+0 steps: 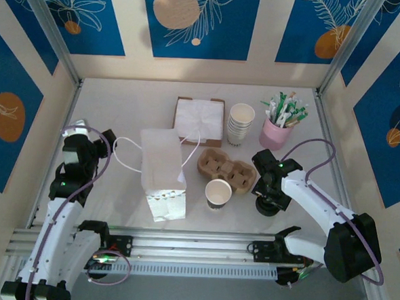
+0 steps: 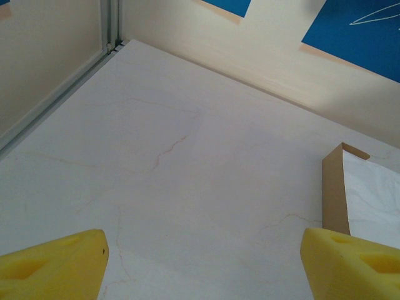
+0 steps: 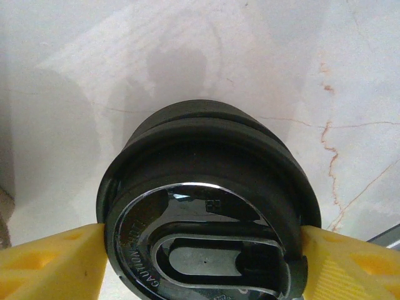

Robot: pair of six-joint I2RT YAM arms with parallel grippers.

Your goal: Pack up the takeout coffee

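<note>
Meanwhile, the right gripper [image 3: 203, 247] clamped both sides of a black lid [image 3: 206, 150] on the table [image 1: 121, 104], the left gripper [image 2: 203, 253] hung wide apart, and the takeout coffee cup [image 1: 218, 192] stood lidless just beside the cup carrier [image 1: 227, 169].

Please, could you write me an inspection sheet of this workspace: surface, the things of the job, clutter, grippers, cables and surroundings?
Surface: white marbled table top, faint veins, no spills seen.
Job's things: small cream paper cup upright and lidless beside the brown cardboard cup carrier; round black plastic lid apart from it; white paper bag with handles.
Clutter: stack of cream cups; pink cup of sachets; white napkins in a brown tray.
Grippers: left gripper open over bare table; right gripper, its yellow fingers touching both sides of the lid.
Cables: purple cables loop along both arms.
Surroundings: cream walls with blue patterned panels.
</note>
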